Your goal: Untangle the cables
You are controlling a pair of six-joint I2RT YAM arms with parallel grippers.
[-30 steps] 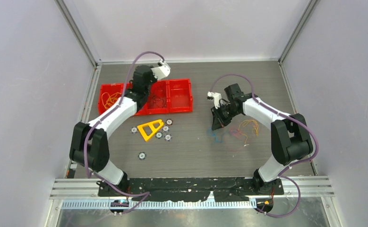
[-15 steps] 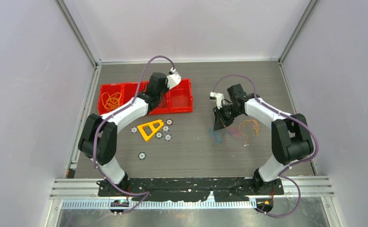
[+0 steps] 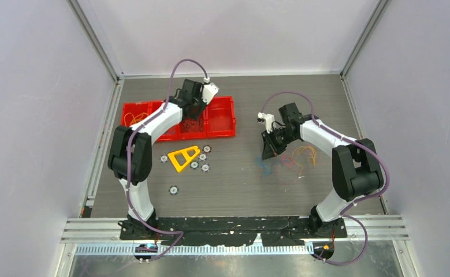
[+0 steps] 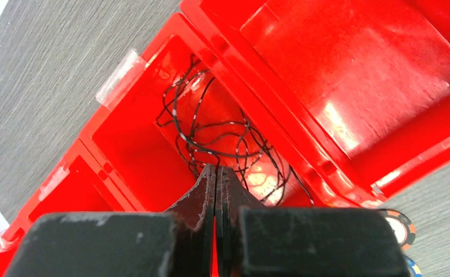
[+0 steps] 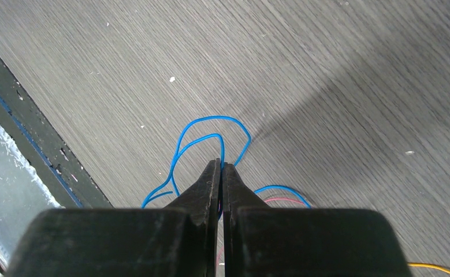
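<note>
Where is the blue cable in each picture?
Top external: the blue cable lies right of centre on the table, just below the right gripper.
Right wrist: mid-picture, looping out from that gripper's shut tips.
Left wrist: not in it; only a red bin.
Shared landmark: the right gripper, in the top external and right wrist views.

The worktop (image 5: 355, 69) is matt grey with a wood grain. The bins (image 4: 355, 75) are glossy red plastic. The blue cable (image 5: 211, 124) looks smooth. The left gripper (image 4: 215, 172) and right gripper (image 5: 220, 167) are matt black.
</note>
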